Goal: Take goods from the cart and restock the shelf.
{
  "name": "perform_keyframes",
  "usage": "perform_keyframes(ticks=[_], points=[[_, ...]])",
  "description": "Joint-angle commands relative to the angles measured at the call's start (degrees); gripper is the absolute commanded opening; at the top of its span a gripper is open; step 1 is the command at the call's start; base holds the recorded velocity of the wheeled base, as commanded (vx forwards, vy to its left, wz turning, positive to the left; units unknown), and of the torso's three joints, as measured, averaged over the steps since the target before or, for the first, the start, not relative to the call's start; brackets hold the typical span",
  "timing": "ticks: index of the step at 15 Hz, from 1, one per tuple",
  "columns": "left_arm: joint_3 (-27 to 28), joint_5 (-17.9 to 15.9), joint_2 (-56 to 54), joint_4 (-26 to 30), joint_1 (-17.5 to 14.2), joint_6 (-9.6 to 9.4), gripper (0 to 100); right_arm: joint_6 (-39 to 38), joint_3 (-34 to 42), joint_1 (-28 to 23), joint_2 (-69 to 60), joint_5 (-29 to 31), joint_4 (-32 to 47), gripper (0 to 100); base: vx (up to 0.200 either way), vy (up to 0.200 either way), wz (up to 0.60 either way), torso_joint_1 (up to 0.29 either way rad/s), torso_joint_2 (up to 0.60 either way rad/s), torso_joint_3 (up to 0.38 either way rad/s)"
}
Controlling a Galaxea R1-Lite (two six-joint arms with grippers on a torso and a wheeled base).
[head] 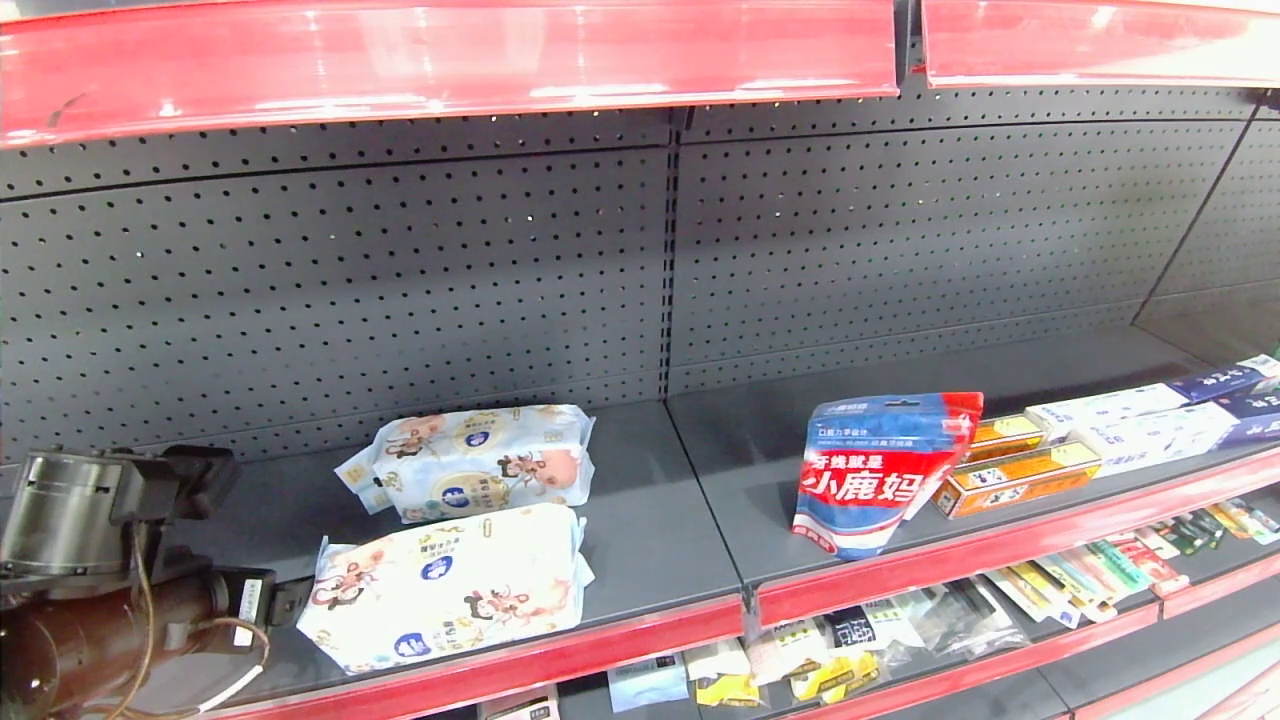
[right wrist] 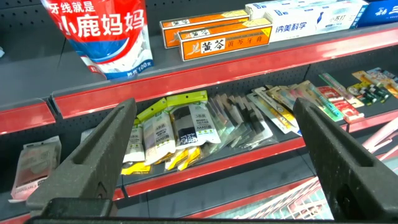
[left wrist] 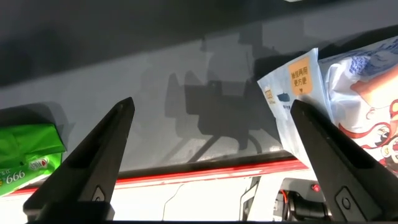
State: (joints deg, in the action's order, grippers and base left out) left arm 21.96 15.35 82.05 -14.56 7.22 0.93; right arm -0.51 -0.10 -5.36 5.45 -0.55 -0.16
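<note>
Two white wipes packs with cartoon print lie flat on the grey shelf board, one at the back and one at the front. My left arm sits at the shelf's left end. My left gripper is open and holds nothing, hovering over bare board beside a wipes pack. A blue and red pouch stands further right. My right gripper is open with nothing between its fingers, in front of the lower shelves below the pouch.
Orange boxes and white and blue toothpaste boxes lie right of the pouch. A green pack lies at the shelf's left end. Small packets fill the lower shelf. Red price rails edge each shelf.
</note>
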Motion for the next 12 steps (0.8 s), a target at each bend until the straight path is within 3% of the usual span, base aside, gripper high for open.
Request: perform_keyframes(ticks=[1,4,6,8,10,12], points=[[-0.3,0.0,-1.5,-0.7,-0.2,0.04,100,0.0,0.0,0.0,0.1,-0.1,0.0,100,0.0,0.0,0.0,0.0,0.0,0.0],[-0.4,-0.1,-4.8,-3.2,-1.0,-0.05,100,0.0,0.0,0.0,0.1,-0.1,0.0,100,0.0,0.0,0.0,0.0,0.0,0.0],[-0.9,-1.1,-14.8,-3.1,-2.4,-0.57,100,0.0,0.0,0.0,0.1,-0.1,0.0,100,0.0,0.0,0.0,0.0,0.0,0.0],[-2.5,-5.9,-25.7,-1.3,-2.7,-2.24,100,0.0,0.0,0.0,0.1,0.0,0.0,100,0.0,0.0,0.0,0.0,0.0,0.0],[-3.4,-12.4,-36.6,4.6,-5.1,-4.79,100,0.0,0.0,0.0,0.1,0.0,0.0,100,0.0,0.0,0.0,0.0,0.0,0.0],[-3.3,-19.3,-46.8,12.4,-8.6,-6.2,100,0.0,0.0,0.0,0.1,-0.1,0.0,100,0.0,0.0,0.0,0.0,0.0,0.0]])
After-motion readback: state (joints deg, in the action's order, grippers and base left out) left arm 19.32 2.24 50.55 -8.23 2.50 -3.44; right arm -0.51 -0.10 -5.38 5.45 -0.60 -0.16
